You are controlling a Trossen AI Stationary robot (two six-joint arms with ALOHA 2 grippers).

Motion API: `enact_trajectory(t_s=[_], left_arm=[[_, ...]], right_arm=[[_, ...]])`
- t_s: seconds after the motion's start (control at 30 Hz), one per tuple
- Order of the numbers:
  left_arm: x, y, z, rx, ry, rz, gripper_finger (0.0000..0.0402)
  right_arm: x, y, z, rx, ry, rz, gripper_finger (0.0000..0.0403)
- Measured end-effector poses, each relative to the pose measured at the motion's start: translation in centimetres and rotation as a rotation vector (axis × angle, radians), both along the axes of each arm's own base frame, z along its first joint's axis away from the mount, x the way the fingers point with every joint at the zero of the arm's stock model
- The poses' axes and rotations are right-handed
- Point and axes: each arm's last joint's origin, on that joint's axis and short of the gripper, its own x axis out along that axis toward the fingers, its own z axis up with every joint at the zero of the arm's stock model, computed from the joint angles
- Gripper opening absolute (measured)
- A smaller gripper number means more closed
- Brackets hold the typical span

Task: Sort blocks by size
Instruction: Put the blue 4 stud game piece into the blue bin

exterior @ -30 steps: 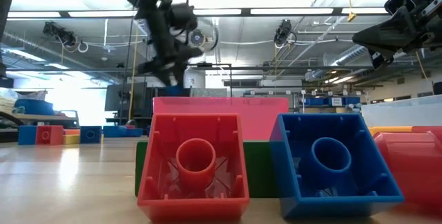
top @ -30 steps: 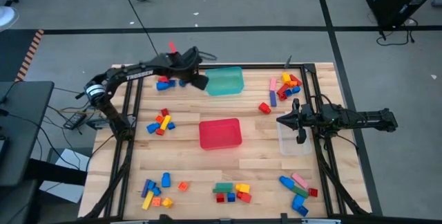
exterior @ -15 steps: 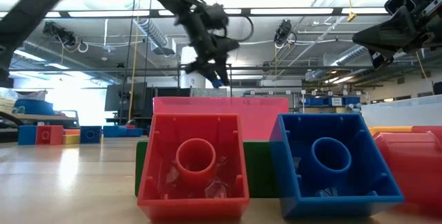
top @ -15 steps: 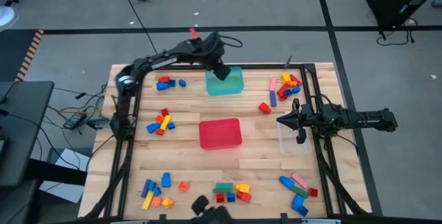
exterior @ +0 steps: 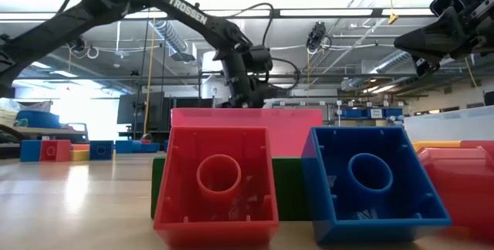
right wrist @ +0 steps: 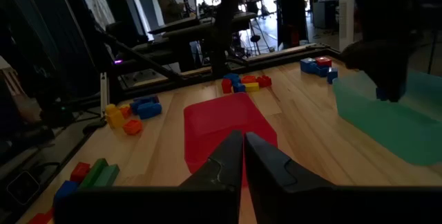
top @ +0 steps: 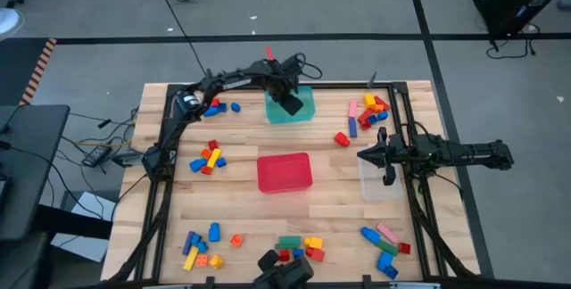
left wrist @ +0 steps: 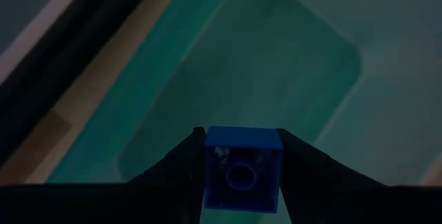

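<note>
A wooden table (top: 241,209) is shown from above w/ three tubs and scattered groups of toy blocks. The left gripper (top: 291,103) is held over the teal tub (top: 302,111) at the far edge; in its wrist view a small blue brick (left wrist: 242,177) is pinched between the two dark fingers (left wrist: 181,165), stud hole facing the camera, w/ the tub's bare teal floor seen beyond it. The brick appears to be held there for dropping, so this tub is probably meant for one size class; release has not yet been made.

The right gripper (top: 385,158) is parked above the clear tub (top: 379,185) near the table's right edge, fingers pressed together w/ nothing between them, as its wrist view confirms (right wrist: 243,156). It is judged to be waiting, kept clear of the left arm's reach.

The red tub (top: 285,171) sits mid-table, in front of the teal one and left of the clear one. Unsorted blocks are left in clusters: blue ones (top: 219,107) just beside the left arm, a yellow, red & blue group (top: 208,158) at the left, a mixed pile (top: 368,114) at the far right, and three groups along the near edge (top: 299,248). Most of the sorting is judged still undone.

In the low view, a red brick (exterior: 217,181) and a blue brick (exterior: 369,182) are seen close to the lens.
</note>
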Motion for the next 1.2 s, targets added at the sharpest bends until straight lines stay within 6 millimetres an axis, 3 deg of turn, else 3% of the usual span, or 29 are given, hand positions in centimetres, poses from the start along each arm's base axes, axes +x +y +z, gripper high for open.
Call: enact_trajectory(t_s=[0.43, 0.77, 1.2], left_arm=[[0.1, 0.0, -0.5, -0.004, 0.010, -0.002, 0.0201], [0.0, 0.5, -0.4, 0.014, 0.001, -0.011, 0.0204], [-1.2, -0.3, 4.4, 0.052, -0.070, 0.013, 0.0204]], right_arm=[[0.0, 0.0, 0.0, 0.000, 0.000, 0.000, 0.0032], [0.0, 0.0, 0.0, 0.000, 0.000, 0.000, 0.0027], [0.0, 0.0, 0.0, 0.000, 0.000, 0.000, 0.0027]])
